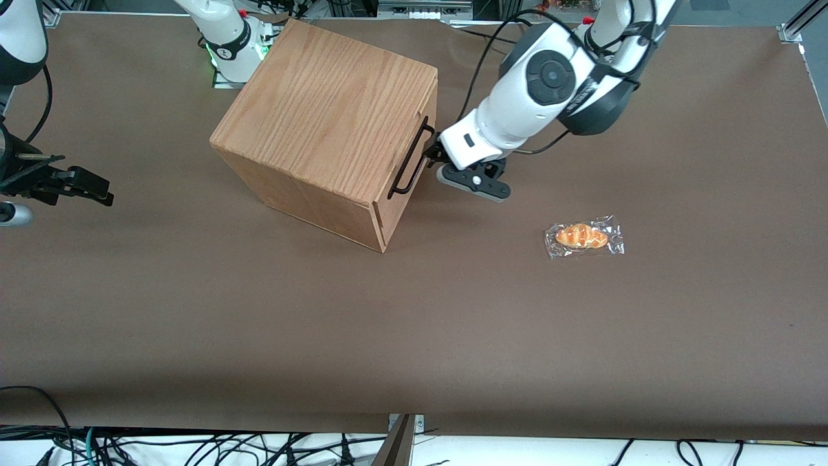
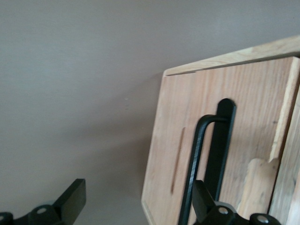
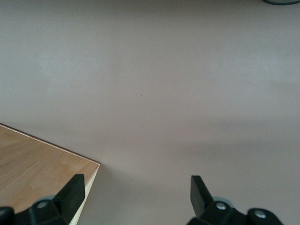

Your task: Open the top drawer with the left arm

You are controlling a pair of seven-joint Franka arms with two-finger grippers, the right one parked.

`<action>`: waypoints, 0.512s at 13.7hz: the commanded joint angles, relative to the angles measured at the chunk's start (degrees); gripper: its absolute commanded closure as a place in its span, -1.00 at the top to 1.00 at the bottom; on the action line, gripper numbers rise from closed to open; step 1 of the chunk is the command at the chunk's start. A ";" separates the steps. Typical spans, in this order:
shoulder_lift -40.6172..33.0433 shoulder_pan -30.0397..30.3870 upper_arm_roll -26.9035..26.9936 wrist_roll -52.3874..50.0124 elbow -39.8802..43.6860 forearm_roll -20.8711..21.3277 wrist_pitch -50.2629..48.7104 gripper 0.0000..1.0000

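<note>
Front view: gripper (image 1: 432, 157) (fingers spread) at handle (image 1: 409, 160).

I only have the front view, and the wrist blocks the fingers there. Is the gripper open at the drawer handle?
Observer: Yes. The wrist camera shows the gripper open, with its fingers wide apart.
Operator: Is the handle between them?
Observer: Not clearly. One finger overlaps the handle, and the other finger is over bare table.
Operator: Anything else on the drawer front?
Observer: A thin dark slit runs alongside the handle on the drawer front.
</note>
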 commanded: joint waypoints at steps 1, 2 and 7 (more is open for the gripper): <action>0.24 -0.72 -0.48 -0.06 -4.57 -1.11 6.10 1.00; 0.32 -0.81 -1.71 -0.23 -5.72 -1.11 8.30 1.00; -0.38 -0.81 -3.13 -0.67 -7.14 -1.20 10.16 1.00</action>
